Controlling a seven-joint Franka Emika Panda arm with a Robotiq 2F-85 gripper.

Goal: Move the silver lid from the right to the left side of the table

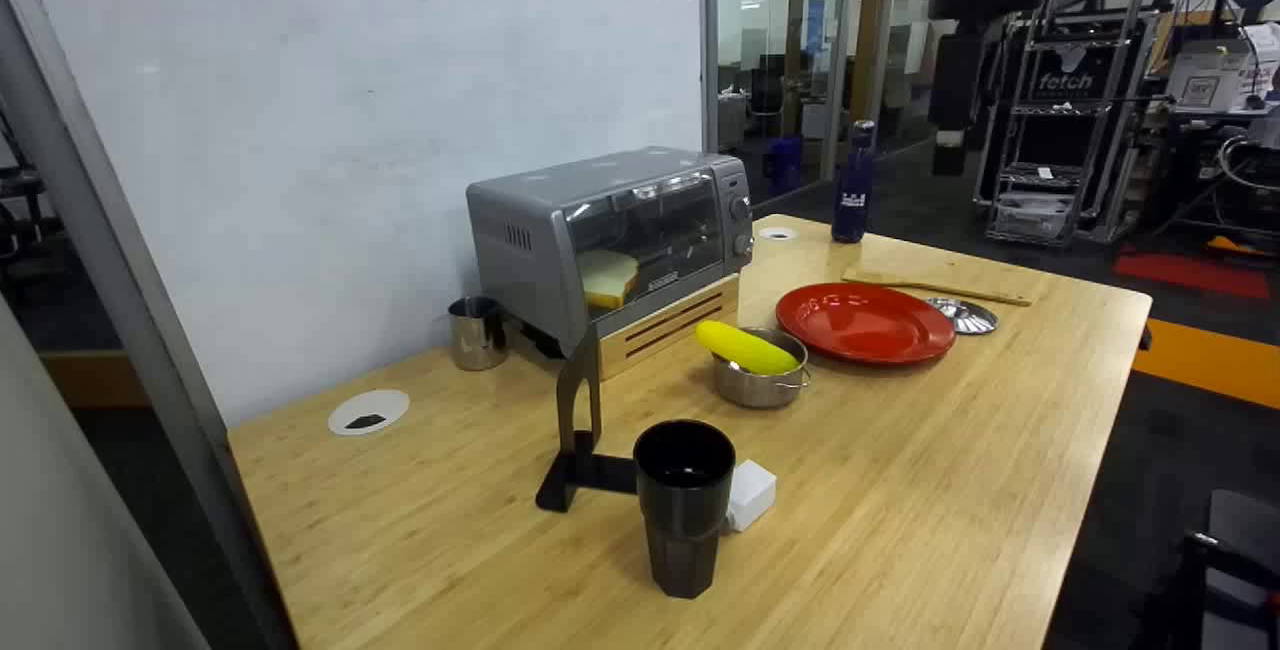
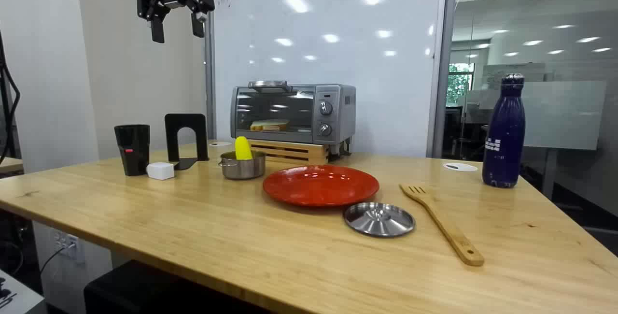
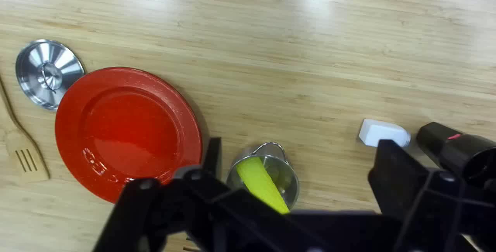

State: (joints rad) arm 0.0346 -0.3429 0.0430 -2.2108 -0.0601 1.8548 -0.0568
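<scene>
The silver lid (image 2: 379,219) is round and shiny with a small handle on top. It lies on the light wooden table (image 2: 231,241) between the red plate and the wooden fork. It shows in an exterior view (image 1: 964,316) and at the left of the wrist view (image 3: 48,74), where its edge meets or lies just under the plate's rim. My gripper (image 2: 177,33) is high above the table, open with nothing between its fingers. In the wrist view the gripper (image 3: 300,151) has its fingers wide apart, above the pot and white block, away from the lid.
The red plate (image 2: 321,186) touches or nearly touches the lid. A wooden fork (image 2: 444,224) and blue bottle (image 2: 504,133) are beyond it. A metal pot (image 2: 243,167) with yellow fruit, white block (image 2: 160,170), black cup (image 2: 133,149), black bookend (image 2: 186,123) and toaster oven (image 2: 338,111) stand around.
</scene>
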